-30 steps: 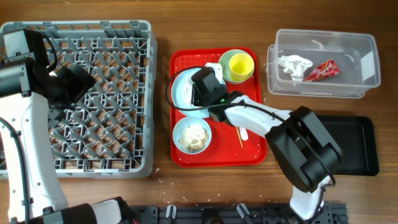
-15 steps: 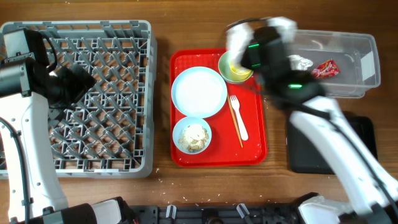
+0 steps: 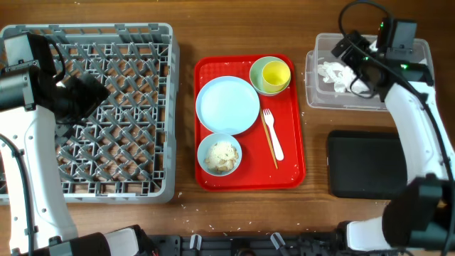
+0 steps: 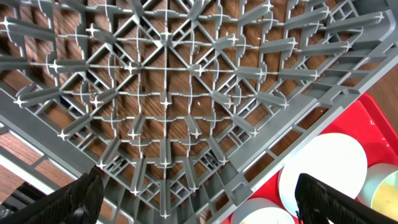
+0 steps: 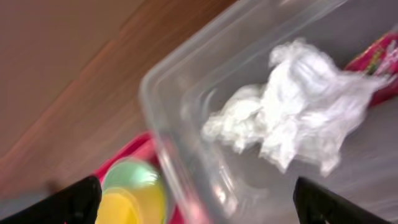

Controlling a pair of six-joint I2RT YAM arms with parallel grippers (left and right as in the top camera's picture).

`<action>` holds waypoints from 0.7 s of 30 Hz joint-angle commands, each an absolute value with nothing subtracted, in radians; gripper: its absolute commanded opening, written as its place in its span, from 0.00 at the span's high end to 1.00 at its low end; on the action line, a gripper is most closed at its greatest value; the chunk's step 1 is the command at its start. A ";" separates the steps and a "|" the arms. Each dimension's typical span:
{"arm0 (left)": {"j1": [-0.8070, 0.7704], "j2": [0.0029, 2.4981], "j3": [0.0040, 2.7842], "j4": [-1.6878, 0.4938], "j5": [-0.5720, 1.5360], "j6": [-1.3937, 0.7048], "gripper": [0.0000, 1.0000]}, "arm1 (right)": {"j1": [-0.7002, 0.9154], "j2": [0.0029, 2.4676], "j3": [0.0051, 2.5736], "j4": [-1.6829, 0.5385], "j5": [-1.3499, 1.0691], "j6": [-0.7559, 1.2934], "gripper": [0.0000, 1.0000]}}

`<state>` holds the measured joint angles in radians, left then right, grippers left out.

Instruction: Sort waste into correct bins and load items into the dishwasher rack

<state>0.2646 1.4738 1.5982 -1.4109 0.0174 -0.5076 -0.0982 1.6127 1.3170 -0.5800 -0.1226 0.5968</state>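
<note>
The grey dishwasher rack [image 3: 142,43] is at the left; my left gripper [image 3: 89,92] hangs open and empty over it, the lattice [image 4: 161,93] below it. On the red tray are the round pale plate [image 3: 227,105], the pale green bowl [image 3: 257,75] holding the yellow cup [image 3: 276,73], the small white bowl [image 3: 206,146] with rice scraps [image 3: 222,155], the white fork [image 3: 273,134] and chopsticks [image 3: 267,139]. My right gripper [image 3: 350,48] is open and empty above the clear tub [image 3: 313,96], over the crumpled tissue [image 5: 298,112]. The red wrapper [image 5: 382,53] lies beside the tissue.
The flat black tray [image 3: 362,163] lies at the right front, below the clear tub. The red tray [image 3: 291,174] sits between rack and bins. Small white crumbs dot the wood near the table's front edge [image 3: 192,206]. My right arm crosses the tub's right half.
My right arm has swung from over the plate on the red tray up and right to the clear tub. The plate now shows fully. The left arm has not moved.
</note>
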 commanded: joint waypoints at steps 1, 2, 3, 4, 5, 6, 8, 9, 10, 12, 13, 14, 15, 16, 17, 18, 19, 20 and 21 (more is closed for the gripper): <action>0.269 1.471 1.608 -1.411 0.018 -0.513 0.00 | -0.062 1.417 1.320 -0.700 -0.324 0.514 0.01; 0.269 1.471 1.608 -1.411 0.019 -0.513 0.00 | -0.035 1.365 1.320 -0.757 -0.325 0.484 0.00; 0.269 1.471 1.608 -1.411 0.019 -0.514 0.00 | 0.016 1.308 1.320 -0.845 -0.326 0.467 0.00; 0.269 1.471 1.608 -1.411 0.018 -0.513 0.00 | 0.056 1.281 1.320 -0.905 -0.331 0.467 0.00; 0.269 1.471 1.608 -1.411 0.019 -0.513 0.00 | 0.112 1.262 1.320 -0.976 -0.341 0.468 0.01; 0.269 1.471 1.608 -1.411 0.019 -0.514 0.00 | 0.191 1.258 1.320 -1.065 -0.341 0.474 0.00; 0.269 1.471 1.608 -1.411 0.018 -0.513 0.00 | 0.355 1.267 1.301 -1.159 -0.342 0.551 0.10; 0.269 1.471 1.608 -1.411 0.019 -0.514 0.00 | 0.400 1.267 1.299 -1.166 -0.339 0.596 0.12; 0.269 1.471 1.608 -1.411 0.018 -0.513 0.00 | 0.454 1.266 1.300 -1.156 -0.338 0.614 0.14; 0.269 1.471 1.608 -1.411 0.019 -0.514 0.00 | 0.496 1.247 1.303 -1.138 -0.296 0.661 0.14; 0.269 1.471 1.608 -1.411 0.019 -0.513 0.00 | 0.487 1.229 1.303 -1.146 -0.231 0.711 0.08; 0.269 1.471 1.608 -1.411 0.018 -0.513 0.00 | 0.471 1.215 1.304 -1.148 -0.196 0.728 0.00; 0.269 1.471 1.608 -1.411 0.018 -0.514 0.00 | 0.439 1.191 1.304 -1.155 -0.152 0.744 0.00; 0.269 1.471 1.608 -1.411 0.019 -0.514 0.00 | 0.390 1.158 1.304 -1.167 -0.099 0.744 0.00; 0.269 1.471 1.608 -1.411 0.019 -0.513 0.00 | 0.335 1.122 1.304 -1.188 -0.006 0.743 0.00; 0.269 1.471 1.608 -1.411 0.019 -0.514 0.00 | 0.286 1.094 1.304 -1.206 0.075 0.739 0.00; 0.269 1.471 1.608 -1.411 0.019 -0.514 0.00 | 0.240 1.065 1.304 -1.236 0.161 0.733 0.00; 0.269 1.471 1.608 -1.411 0.018 -0.514 0.00 | 0.220 1.051 1.304 -1.254 0.186 0.733 0.00; 0.269 1.471 1.608 -1.411 0.019 -0.514 0.00 | 0.218 1.047 1.304 -1.265 0.186 0.734 0.00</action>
